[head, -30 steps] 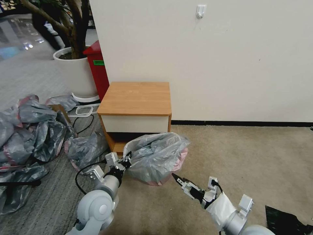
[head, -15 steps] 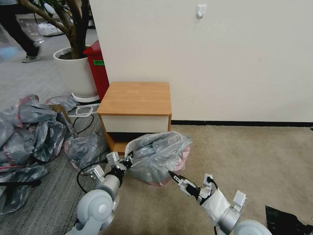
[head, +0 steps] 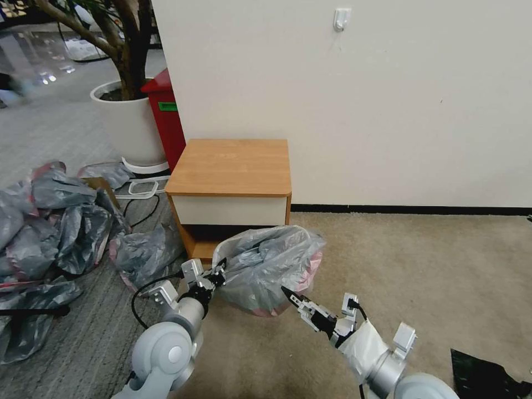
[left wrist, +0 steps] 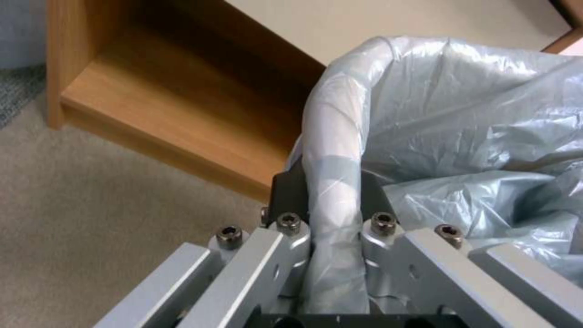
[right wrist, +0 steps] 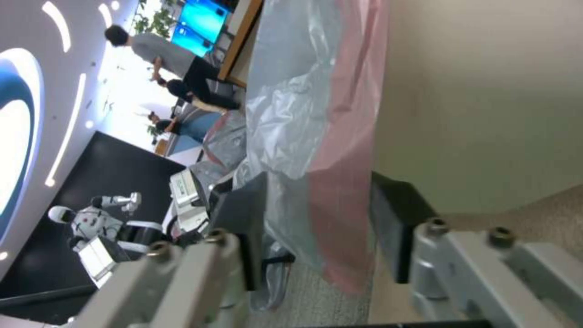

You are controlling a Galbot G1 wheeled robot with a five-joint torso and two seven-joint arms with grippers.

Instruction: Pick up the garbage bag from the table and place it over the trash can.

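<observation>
Grey plastic everywhere here lol. Nearest, at about 5 o'clock, the right gripper (head: 289,294) has its fingers spread apart around the hanging pink band of the garbage bag (head: 266,266), not pinching it. At 7 o'clock the left gripper (head: 220,272) is clamped tight on the bag's rolled rim, film bunched between the fingers (left wrist: 290,189). The bag is draped over the trash can (right wrist: 486,91), standing on the carpet just in front of the table (head: 230,166). Further out at 9 o'clock, a pile of grey-and-pink bags (head: 50,216), with a red bin (head: 165,116) and white planter (head: 130,122) at 11.
</observation>
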